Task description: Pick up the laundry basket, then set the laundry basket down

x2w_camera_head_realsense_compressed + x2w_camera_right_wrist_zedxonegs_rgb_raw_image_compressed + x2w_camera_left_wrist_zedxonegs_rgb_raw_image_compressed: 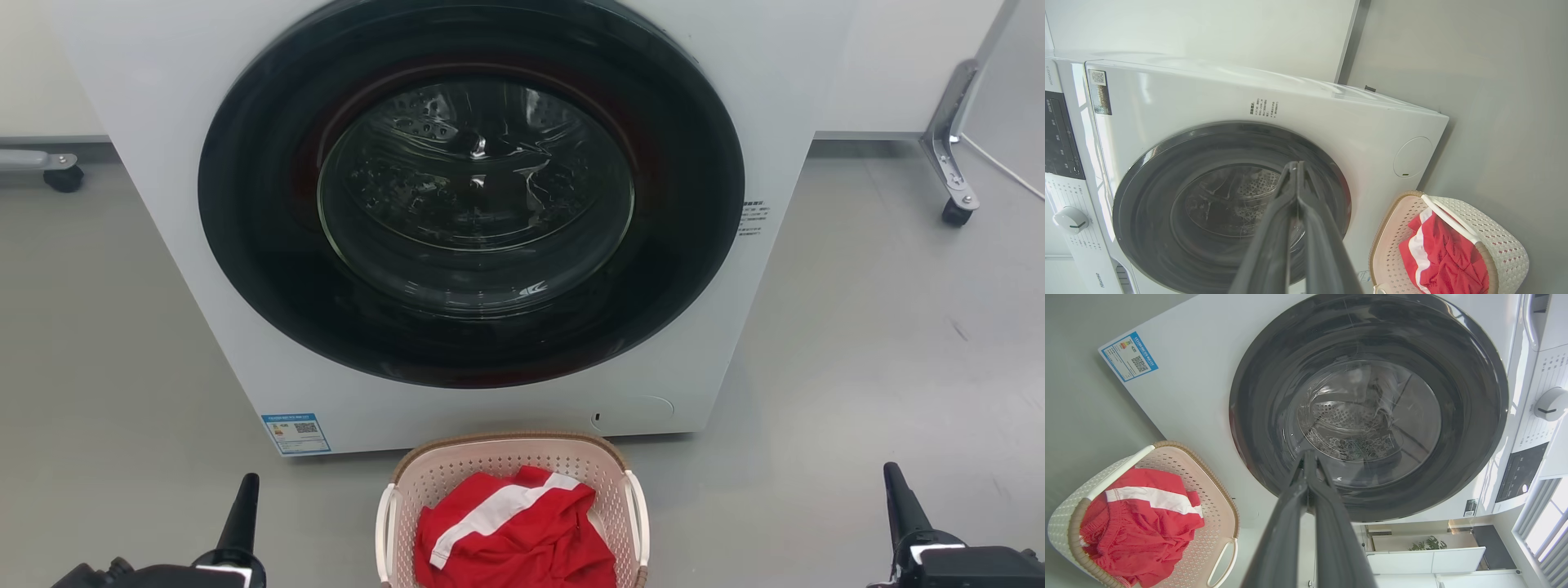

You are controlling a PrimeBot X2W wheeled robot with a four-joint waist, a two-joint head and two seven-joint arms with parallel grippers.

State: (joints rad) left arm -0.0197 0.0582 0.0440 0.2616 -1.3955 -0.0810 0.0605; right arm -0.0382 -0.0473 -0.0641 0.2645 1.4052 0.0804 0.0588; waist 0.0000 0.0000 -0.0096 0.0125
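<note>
The laundry basket [457,474] stands on the floor just in front of the washer, at the bottom centre of the head view. It is pale pink-beige and perforated, with a brown rim and white side handles, and holds a red garment with a white stripe [514,531]. My left gripper [245,488] is at the lower left, well to the left of the basket, shut and holding nothing. At the lower right, my right gripper [894,478] is likewise shut and apart from the basket. The basket [1208,486] sits at the lower left of the left wrist view, and the basket [1498,241] sits at the lower right of the right wrist view.
The white front-loading washer [816,65] with its dark round door [473,188] shut rises directly behind the basket. Grey floor spreads on both sides. A caster leg [951,163] stands at the far right and another caster [61,175] at the far left.
</note>
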